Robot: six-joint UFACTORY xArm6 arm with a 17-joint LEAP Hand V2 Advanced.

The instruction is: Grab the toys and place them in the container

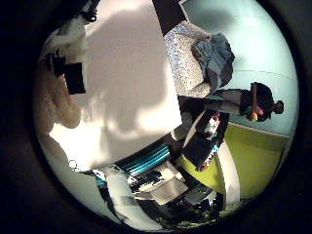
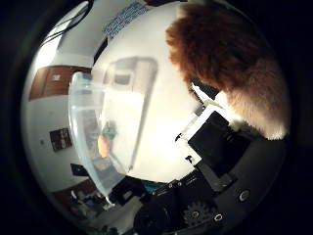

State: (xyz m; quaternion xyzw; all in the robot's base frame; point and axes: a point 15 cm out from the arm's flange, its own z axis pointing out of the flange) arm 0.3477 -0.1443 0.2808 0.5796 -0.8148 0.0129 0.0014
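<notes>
A white worktop (image 1: 131, 83) catches bright light and soft shadows. Beside it stands a speckled armchair (image 1: 183, 58) with bluish cloth (image 1: 214, 56) heaped on it, before a pale wall (image 1: 258, 44) and yellow-green floor (image 1: 253, 156).

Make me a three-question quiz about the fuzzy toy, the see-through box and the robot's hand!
1. Where is the furry toy?
A. Inside the clear container
B. Close against the hand, outside the container
C. On the patterned cushion

2. What colour is the toy's fur?
A. Blue
B. Green
C. Reddish brown fading to cream

3. How does the clear container look?
A. Open, with small coloured things inside
B. Covered by a lid
C. Tipped upside down

Answers:
1 B: the fur fills the view right beside the hand, apart from the container on the white table.
2 C: brown fur shows with a pale end.
3 A: its rim is open and an orange piece shows through the wall.
</notes>
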